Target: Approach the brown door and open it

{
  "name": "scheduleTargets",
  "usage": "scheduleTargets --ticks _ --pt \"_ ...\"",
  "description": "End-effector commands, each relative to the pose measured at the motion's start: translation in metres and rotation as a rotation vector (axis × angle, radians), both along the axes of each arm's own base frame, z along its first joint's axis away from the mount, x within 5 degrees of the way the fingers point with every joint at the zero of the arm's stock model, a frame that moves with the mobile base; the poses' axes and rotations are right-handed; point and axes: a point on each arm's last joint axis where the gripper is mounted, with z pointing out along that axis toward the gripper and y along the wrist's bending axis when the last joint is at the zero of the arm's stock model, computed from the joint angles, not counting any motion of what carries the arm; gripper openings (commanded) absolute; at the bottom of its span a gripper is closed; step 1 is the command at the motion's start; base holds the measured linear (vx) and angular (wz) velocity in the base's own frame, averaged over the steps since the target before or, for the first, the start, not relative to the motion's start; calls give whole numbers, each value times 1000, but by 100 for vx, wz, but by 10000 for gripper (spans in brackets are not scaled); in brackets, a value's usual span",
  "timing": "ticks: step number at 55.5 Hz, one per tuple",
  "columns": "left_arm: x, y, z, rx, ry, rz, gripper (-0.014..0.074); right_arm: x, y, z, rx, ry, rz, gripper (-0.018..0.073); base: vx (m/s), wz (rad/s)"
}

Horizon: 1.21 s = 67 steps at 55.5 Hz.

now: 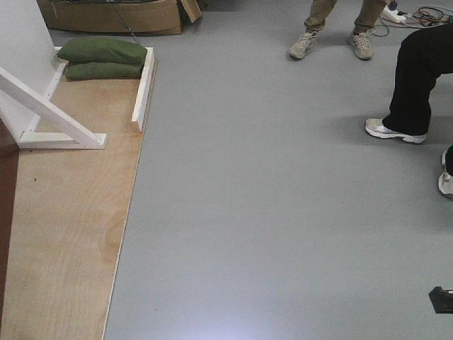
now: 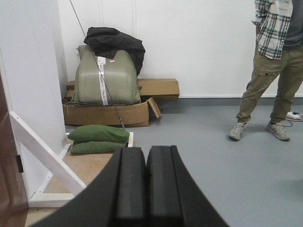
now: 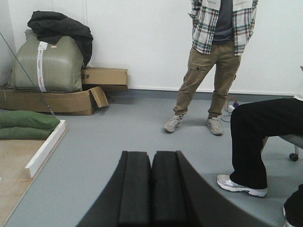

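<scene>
Brown door [image 2: 6, 189] at left edge; cardboard box [image 3: 105, 75] marked "2#".

Bright, even, diffuse light fills all three views. The grey floor [image 1: 233, 212] carries a pale glare at the bottom centre of the front view. Shadows are faint and soft-edged. Close to the wrist cameras, the left hand [image 2: 146, 156] and right hand [image 3: 151, 158] look slightly blurred.

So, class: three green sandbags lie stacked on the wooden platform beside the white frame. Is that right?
No: two green sandbags, not three, lie stacked on the wooden platform beside the white frame, as the left wrist view shows.
</scene>
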Motion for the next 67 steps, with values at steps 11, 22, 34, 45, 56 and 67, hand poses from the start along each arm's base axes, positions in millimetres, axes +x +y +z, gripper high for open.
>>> scheduleTargets --ticks 11,22,34,45,56,67 --pt "-2 -1 14 -11 -107 -8 -3 0 0 6 -9 -86 0 0 14 -1" --pt "-2 -1 14 -11 -107 -8 -3 0 0 6 -9 -86 0 0 12 1" --pt "-2 -1 14 -11 -107 -8 -3 0 0 6 -9 -86 0 0 9 1" --pt "-2 -1 14 -11 -107 -8 -3 0 0 6 -9 -86 0 0 7 2" --pt "-2 -1 14 -11 -107 -8 -3 0 0 6 -9 -86 0 0 6 2" --pt "-2 -1 14 -11 -107 -8 -3 0 0 6 -9 -86 0 0 6 1"
